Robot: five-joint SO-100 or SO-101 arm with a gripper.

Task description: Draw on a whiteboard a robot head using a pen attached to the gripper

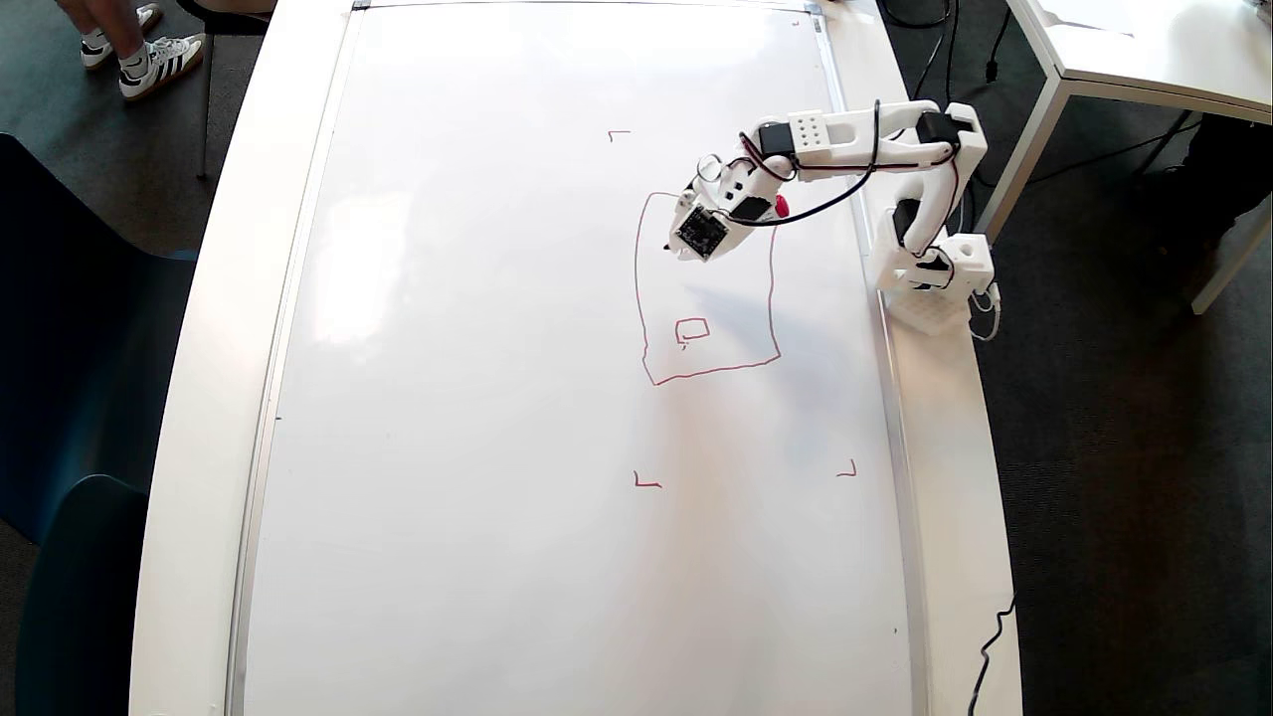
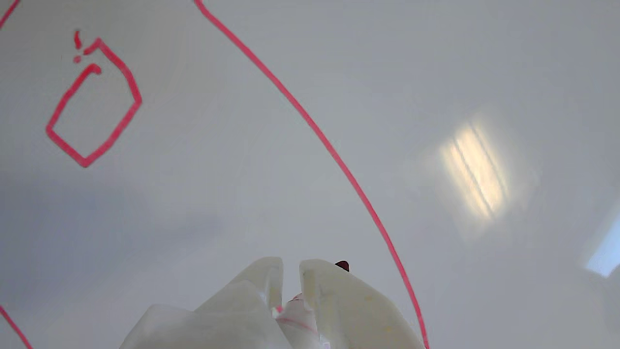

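Observation:
The whiteboard point(image 1: 497, 398) covers most of the tabletop in the overhead view. On its right half is the robot head point(image 1: 636, 288), a wobbly red rectangle outline with one small red square point(image 1: 708, 329) inside near its bottom edge. My gripper point(image 1: 676, 244) hangs over the outline's upper left part, shut on the pen point(image 1: 782, 207), whose red end sticks out behind. In the wrist view the gripper point(image 2: 290, 271) enters from the bottom with the pen point(image 2: 295, 312) between its fingers. The dark tip point(image 2: 342, 265) sits close to the board point(image 2: 436, 72), just inside the outline's line point(image 2: 329, 149). The small square point(image 2: 112, 132) shows upper left.
Small red corner marks point(image 1: 646, 484) point(image 1: 847, 473) point(image 1: 619, 133) sit around the drawing. The arm's white base point(image 1: 935, 278) stands at the board's right edge. A person's feet point(image 1: 149, 60) are at the upper left, dark blue chairs point(image 1: 70, 398) at the left, another table point(image 1: 1144, 50) upper right.

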